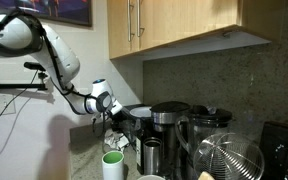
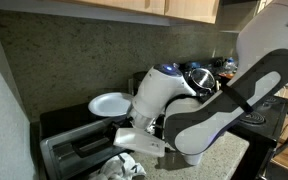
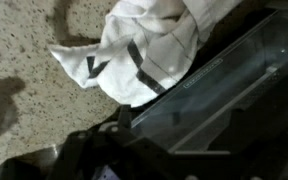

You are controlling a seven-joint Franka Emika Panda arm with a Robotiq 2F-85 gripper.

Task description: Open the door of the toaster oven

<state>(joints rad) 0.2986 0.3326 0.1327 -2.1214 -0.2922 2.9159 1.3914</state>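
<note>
Approach step. Gripper (image 3: 119, 142) hovers by door (image 3: 224, 90), next to cloth (image 3: 149, 45); its jaws are apart. Oven (image 2: 69, 150) sits near counter's back edge. Next: catch door's top trim, pull down.

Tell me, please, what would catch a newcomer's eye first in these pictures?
The bulky white robot arm fills much of an exterior view. In the wrist view, a crumpled white cloth with dark stripes lies on the speckled counter, beside the dark door.

A kitchen: wooden wall cabinets (image 1: 174, 25), speckled stone backsplash (image 2: 74, 55), coffee maker (image 1: 168, 122)
</note>
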